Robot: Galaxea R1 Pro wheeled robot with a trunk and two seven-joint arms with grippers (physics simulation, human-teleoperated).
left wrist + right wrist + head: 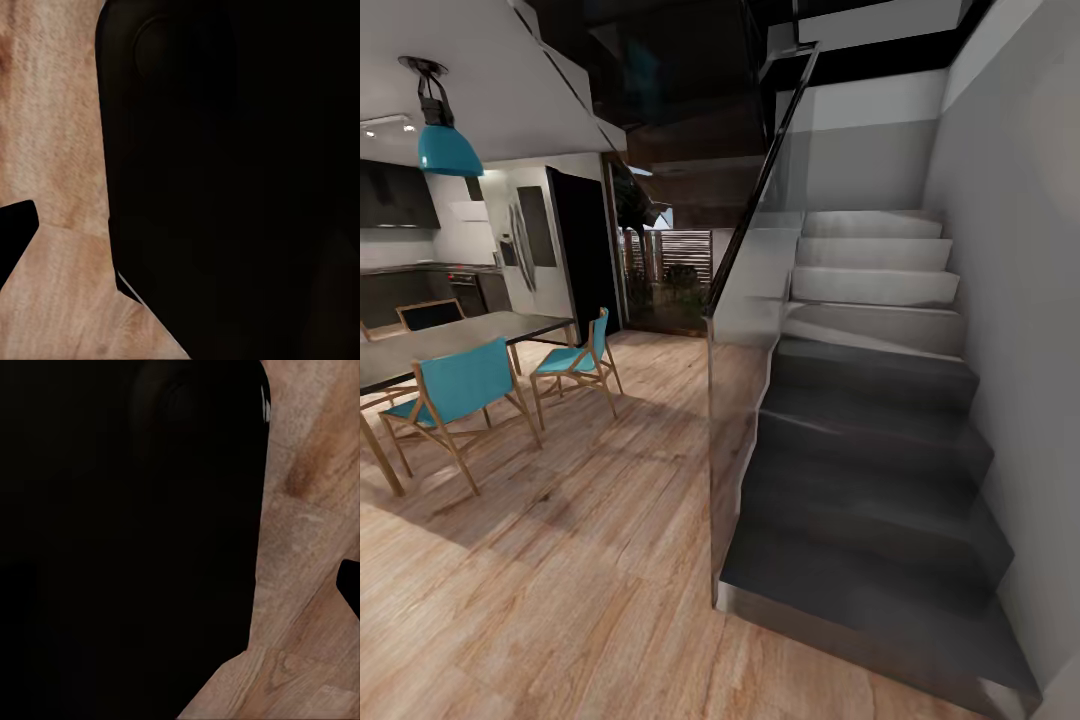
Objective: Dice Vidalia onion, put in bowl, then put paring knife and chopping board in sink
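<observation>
A big room with a wooden floor (560,560). On the right, a dark staircase (870,470) going up, pale steps higher, with a glass side panel (745,380) and a dark handrail. On the left, a long dark dining table (430,345) with blue chairs (460,395) on wooden legs, one more chair with a dark back at the far end. Above the table, a blue hanging lamp (448,148). Far back on the left, the kitchen: dark cabinets with a countertop (420,270) on top, too far and too small to make out anything on it. Next to it a tall grey fridge (530,245). Further back, a doorway with slats and green plants.

In the left wrist view, a big black shape up close, wooden floor beside it. Same in the right wrist view: a black shape and floor planks. Cannot tell whether either tool is released or clenched. Cannot tell where the onion, board, knife, bowl and sink are.
</observation>
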